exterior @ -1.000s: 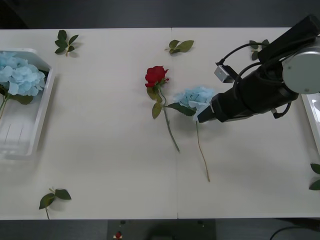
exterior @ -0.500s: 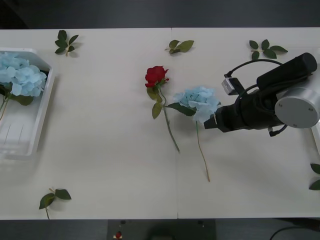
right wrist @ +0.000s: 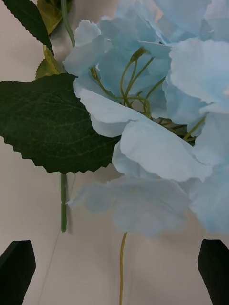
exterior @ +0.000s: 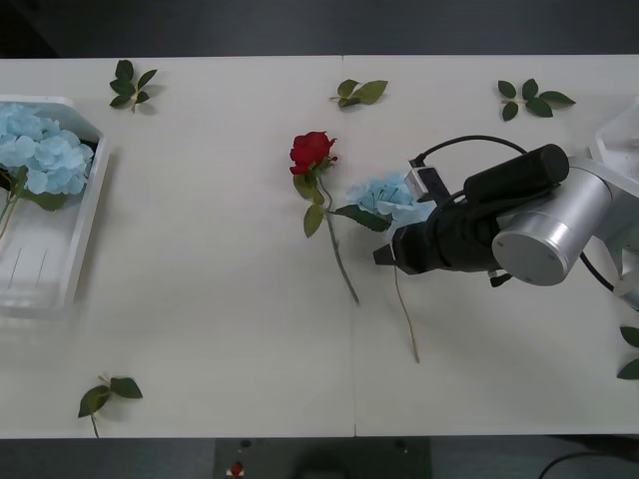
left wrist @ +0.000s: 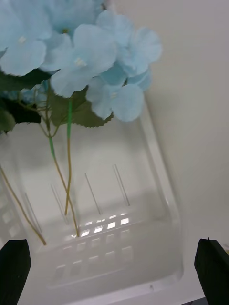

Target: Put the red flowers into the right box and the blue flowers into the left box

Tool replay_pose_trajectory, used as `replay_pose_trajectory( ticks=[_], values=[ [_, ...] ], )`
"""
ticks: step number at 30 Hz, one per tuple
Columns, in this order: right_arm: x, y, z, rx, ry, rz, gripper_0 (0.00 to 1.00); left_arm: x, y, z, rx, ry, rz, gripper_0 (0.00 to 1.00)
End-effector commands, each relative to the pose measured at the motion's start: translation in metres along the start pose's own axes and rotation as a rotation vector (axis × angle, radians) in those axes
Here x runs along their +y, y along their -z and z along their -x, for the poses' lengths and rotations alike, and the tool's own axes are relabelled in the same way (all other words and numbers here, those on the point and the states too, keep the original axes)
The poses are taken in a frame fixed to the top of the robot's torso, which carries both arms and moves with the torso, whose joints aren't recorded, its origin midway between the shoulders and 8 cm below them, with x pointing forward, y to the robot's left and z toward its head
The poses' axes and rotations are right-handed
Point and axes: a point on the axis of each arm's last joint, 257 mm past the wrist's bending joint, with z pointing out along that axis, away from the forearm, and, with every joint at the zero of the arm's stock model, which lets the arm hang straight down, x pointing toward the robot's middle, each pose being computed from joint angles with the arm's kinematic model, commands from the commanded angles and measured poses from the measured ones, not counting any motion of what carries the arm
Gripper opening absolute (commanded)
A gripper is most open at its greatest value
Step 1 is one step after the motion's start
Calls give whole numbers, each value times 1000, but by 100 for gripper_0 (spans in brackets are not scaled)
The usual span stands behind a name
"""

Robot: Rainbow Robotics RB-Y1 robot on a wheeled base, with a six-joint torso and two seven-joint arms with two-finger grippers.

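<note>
Pale-blue flower [exterior: 394,198] mid-table, right hand [exterior: 383,253] low beside it, fingers spread wide

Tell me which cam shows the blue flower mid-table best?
Right wrist view: the blue flower is close up, petals, leaf and stem clear, between the open right gripper fingers. Front view shows it small, partly covered by that arm. Left wrist view looks at other blue flowers in the left box.

My right arm covers the lower right of the fluffy pale-blue hydrangea head [exterior: 391,198] at table centre. The shallow white plastic left tray [exterior: 60,289] runs off the frame's edge, and the matching right tray [exterior: 611,150] sits largely behind my arm.
</note>
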Motion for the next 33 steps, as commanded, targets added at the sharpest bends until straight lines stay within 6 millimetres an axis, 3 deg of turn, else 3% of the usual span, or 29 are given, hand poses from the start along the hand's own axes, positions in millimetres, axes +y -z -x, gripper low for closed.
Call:
replay_pose_trajectory(
  ticks=[1,5,13,23,33],
  values=[
    [6,-7,4,-19,-13,-2,100,-10,15,27,-70,-109,-26,100],
    [5,-18,4,-19,-23,-17,100,-52,7,45,-138,-136,-158,100],
    [1,-36,-3,-16,-2,-56,100,-104,1,74,-184,-185,-272,100],
    [4,-55,-8,-11,-6,-70,100,-176,5,112,-189,-112,-335,100],
    [6,-58,-8,-16,8,-78,67,-235,0,141,-187,-19,-319,100]
  ],
)
